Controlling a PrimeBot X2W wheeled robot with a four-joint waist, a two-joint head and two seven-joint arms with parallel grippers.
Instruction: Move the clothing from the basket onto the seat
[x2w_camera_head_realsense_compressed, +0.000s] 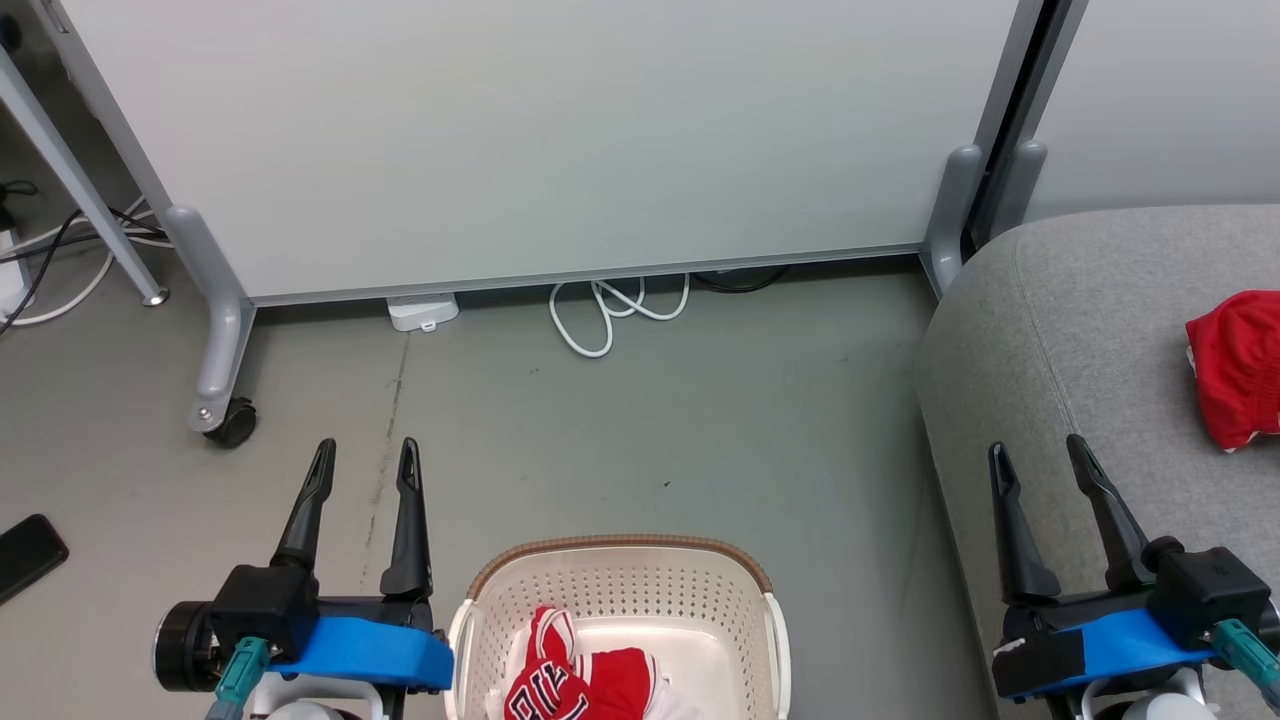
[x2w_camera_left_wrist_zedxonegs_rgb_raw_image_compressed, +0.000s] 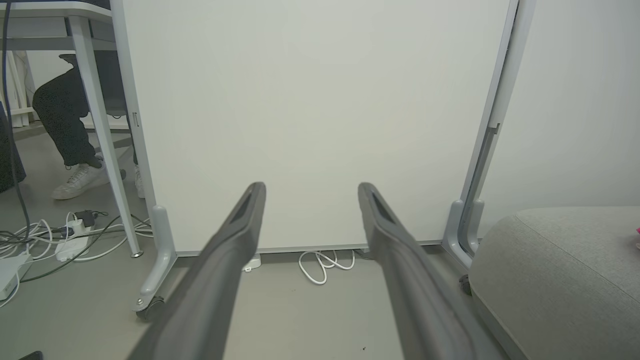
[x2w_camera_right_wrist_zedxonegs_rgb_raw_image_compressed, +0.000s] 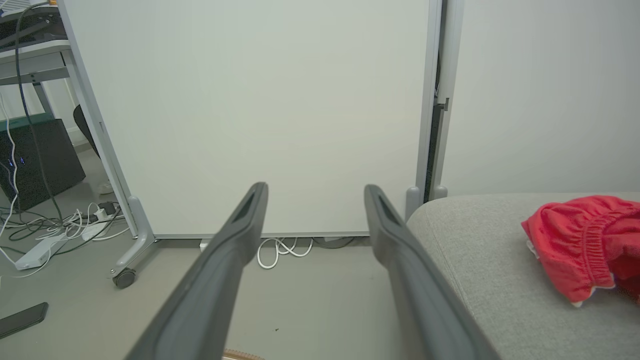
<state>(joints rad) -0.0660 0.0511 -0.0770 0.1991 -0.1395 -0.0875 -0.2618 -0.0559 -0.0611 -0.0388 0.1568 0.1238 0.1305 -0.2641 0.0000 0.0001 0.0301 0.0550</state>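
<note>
The cream basket (x2w_camera_head_realsense_compressed: 620, 578) with its brown rim stands on the floor at the bottom middle of the head view. Inside it lies the crumpled red jersey (x2w_camera_head_realsense_compressed: 565, 675) with black-and-white lettering. The plain red shorts (x2w_camera_head_realsense_compressed: 1235, 365) (x2w_camera_right_wrist_zedxonegs_rgb_raw_image_compressed: 575, 250) rest on the light-grey seat (x2w_camera_head_realsense_compressed: 1080, 330) (x2w_camera_right_wrist_zedxonegs_rgb_raw_image_compressed: 480, 260) (x2w_camera_left_wrist_zedxonegs_rgb_raw_image_compressed: 555, 265) at the right. My left gripper (x2w_camera_head_realsense_compressed: 365, 458) (x2w_camera_left_wrist_zedxonegs_rgb_raw_image_compressed: 310, 192) is open and empty, left of the basket, above the floor. My right gripper (x2w_camera_head_realsense_compressed: 1035, 450) (x2w_camera_right_wrist_zedxonegs_rgb_raw_image_compressed: 315, 192) is open and empty over the seat's front corner, left of the shorts.
A white partition panel (x2w_camera_head_realsense_compressed: 540, 140) on castor feet (x2w_camera_head_realsense_compressed: 232, 420) stands behind. A white cable (x2w_camera_head_realsense_compressed: 600, 310) loops under it. A dark phone (x2w_camera_head_realsense_compressed: 28, 555) lies on the floor at left. Cables and a power strip (x2w_camera_left_wrist_zedxonegs_rgb_raw_image_compressed: 75, 240) sit at far left, near a person's legs and shoes (x2w_camera_left_wrist_zedxonegs_rgb_raw_image_compressed: 80, 180).
</note>
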